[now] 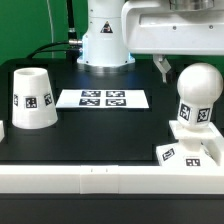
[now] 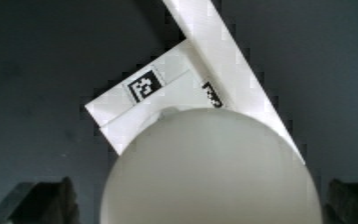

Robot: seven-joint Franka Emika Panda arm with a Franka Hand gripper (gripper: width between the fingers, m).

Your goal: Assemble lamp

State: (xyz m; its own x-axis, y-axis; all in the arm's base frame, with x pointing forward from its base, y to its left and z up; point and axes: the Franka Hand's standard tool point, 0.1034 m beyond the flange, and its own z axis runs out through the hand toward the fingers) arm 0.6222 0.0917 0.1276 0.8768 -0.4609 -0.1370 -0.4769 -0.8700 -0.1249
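Note:
The lamp's round-headed bulb (image 1: 196, 98) stands upright on the flat square base (image 1: 188, 153) at the exterior view's right. The tapered cone shade (image 1: 33, 98) stands apart at the exterior view's left. My gripper (image 1: 186, 62) hangs at the bulb's head; one dark finger (image 1: 162, 67) shows beside it and the other is hidden. In the wrist view the bulb's head (image 2: 202, 165) sits between my gripper's (image 2: 197, 206) two dark fingers (image 2: 41, 202), with a gap on each side. The gripper is open. The base (image 2: 158, 98) with its tag lies beneath.
The marker board (image 1: 102, 98) lies flat mid-table, in front of the robot's white body (image 1: 105, 35). A white rail (image 1: 90, 180) runs along the table's front edge, and a white strip (image 2: 208, 30) runs past the base in the wrist view.

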